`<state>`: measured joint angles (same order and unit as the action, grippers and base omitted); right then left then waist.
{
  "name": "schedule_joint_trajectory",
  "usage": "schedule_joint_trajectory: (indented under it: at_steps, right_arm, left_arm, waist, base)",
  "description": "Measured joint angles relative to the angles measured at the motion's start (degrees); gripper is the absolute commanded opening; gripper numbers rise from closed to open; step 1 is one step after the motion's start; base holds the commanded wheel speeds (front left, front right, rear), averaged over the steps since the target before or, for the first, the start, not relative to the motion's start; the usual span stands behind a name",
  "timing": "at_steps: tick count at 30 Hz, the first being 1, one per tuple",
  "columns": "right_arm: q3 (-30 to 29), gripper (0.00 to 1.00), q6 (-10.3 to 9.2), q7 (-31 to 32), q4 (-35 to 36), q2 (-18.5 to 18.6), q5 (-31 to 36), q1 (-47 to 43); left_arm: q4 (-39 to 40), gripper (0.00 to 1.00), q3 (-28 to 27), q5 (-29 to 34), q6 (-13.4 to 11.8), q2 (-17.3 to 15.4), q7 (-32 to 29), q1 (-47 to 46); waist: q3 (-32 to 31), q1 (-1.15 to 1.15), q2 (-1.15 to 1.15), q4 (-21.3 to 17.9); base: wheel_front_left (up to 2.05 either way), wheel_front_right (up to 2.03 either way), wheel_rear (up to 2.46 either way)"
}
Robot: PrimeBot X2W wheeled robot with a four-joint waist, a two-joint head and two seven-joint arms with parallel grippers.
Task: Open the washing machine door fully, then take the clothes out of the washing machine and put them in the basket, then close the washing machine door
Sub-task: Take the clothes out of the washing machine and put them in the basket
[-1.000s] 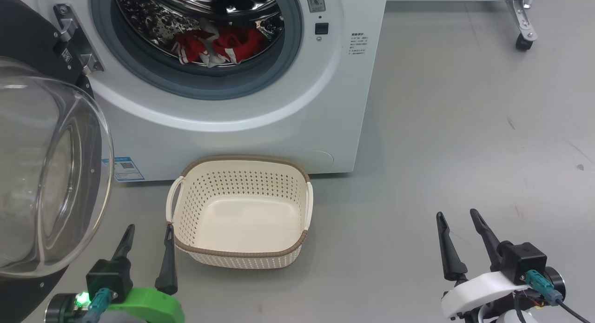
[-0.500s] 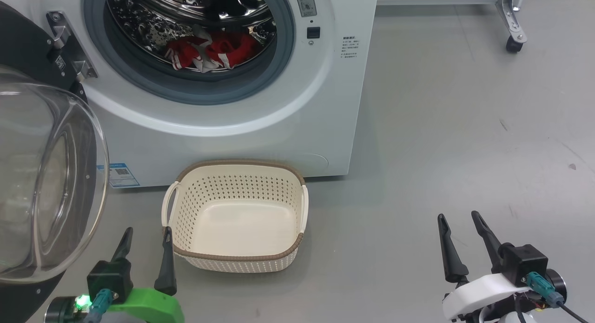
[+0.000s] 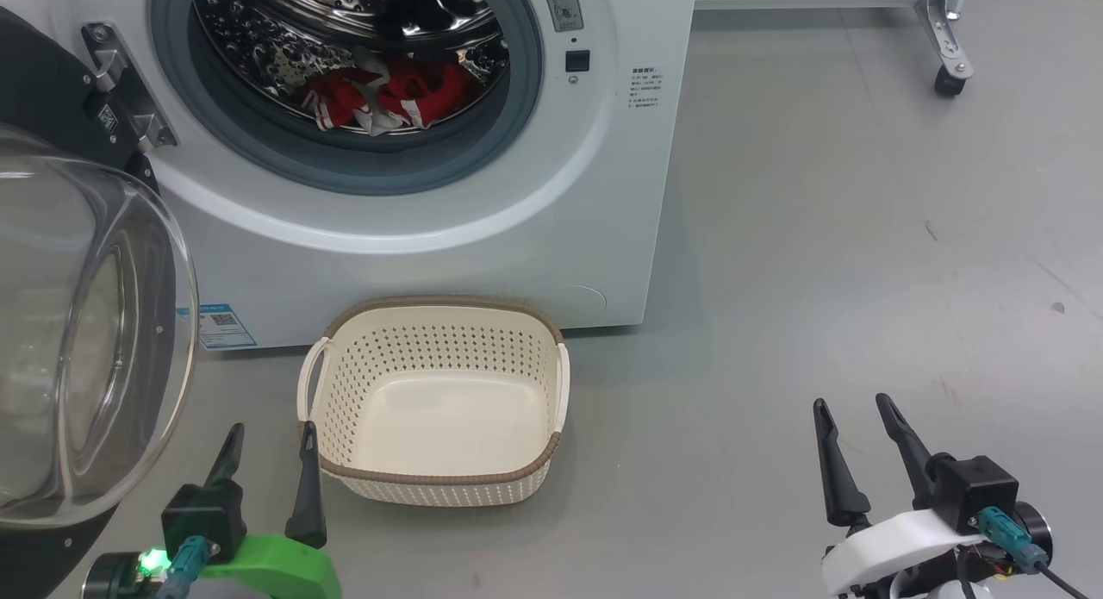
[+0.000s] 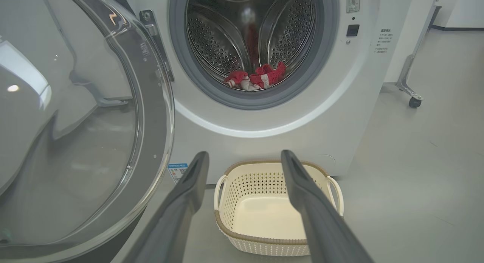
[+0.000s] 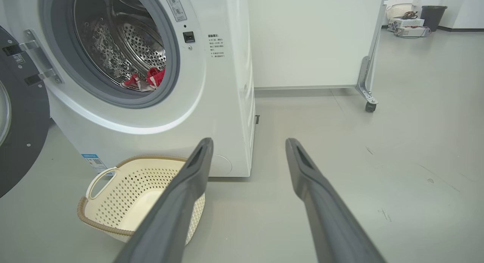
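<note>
Against the head view of a second ago, the whole picture has slid a little to the left, machine, basket and floor marks together, so the camera has turned and not the things. The clothes lie as they did, and both tools keep the same lower corners of the frame with their fingers spread as before.

The left tool (image 3: pixel 271 428) at lower left stands wide open and holds nothing; its right finger is just beside the basket's (image 3: pixel 439 477) near left corner. The right tool (image 3: pixel 851 402) at lower right is equally wide open and empty, over bare grey floor (image 3: pixel 819 237).

The washing machine (image 3: pixel 482 237) fills the upper left, white, with a grey gasket (image 3: pixel 258 142) round a perforated steel drum (image 3: pixel 284 39). Its door (image 3: pixel 86 340) is swung open at the left edge: a bulging clear glass bowl in a black rim, hung on a metal hinge (image 3: pixel 121 90). The clothes (image 3: pixel 388 99) lie in the bottom of the drum near the opening, red with white trim and a scrap of pale fabric between. The basket, cream and perforated with a brown rim, sits empty on the floor just in front of the machine.

A blue label (image 3: pixel 215 326) with a square code sits at the machine's lower left front. Small dark print (image 3: pixel 644 86) beside the door latch is too fine to read.
</note>
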<state>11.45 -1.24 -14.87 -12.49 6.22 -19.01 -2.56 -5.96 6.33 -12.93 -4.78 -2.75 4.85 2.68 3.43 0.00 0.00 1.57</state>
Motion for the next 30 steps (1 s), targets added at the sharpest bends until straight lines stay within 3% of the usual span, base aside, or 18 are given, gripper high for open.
schedule_joint_trajectory:
  at_steps: [15, 30]
  right_arm:
    - [-0.32, 1.0, 0.01, 0.0, 0.52, -0.35, 0.01, -0.01]
    - [-0.55, 1.0, 0.04, 0.0, 0.62, -0.47, 0.01, -0.01]
  left_arm:
    - [0.94, 1.0, 0.96, -0.2, -0.04, 0.02, 0.35, 0.01]
    - [1.01, 1.0, 1.09, -0.2, -0.32, 0.02, 0.36, 0.01]
  waist:
    - [0.55, 0.0, 0.0, 0.1]
    - [1.13, 0.0, 0.0, -0.03]
  base:
    - [0.13, -0.13, 0.0]
    - [0.69, -0.69, 0.0]
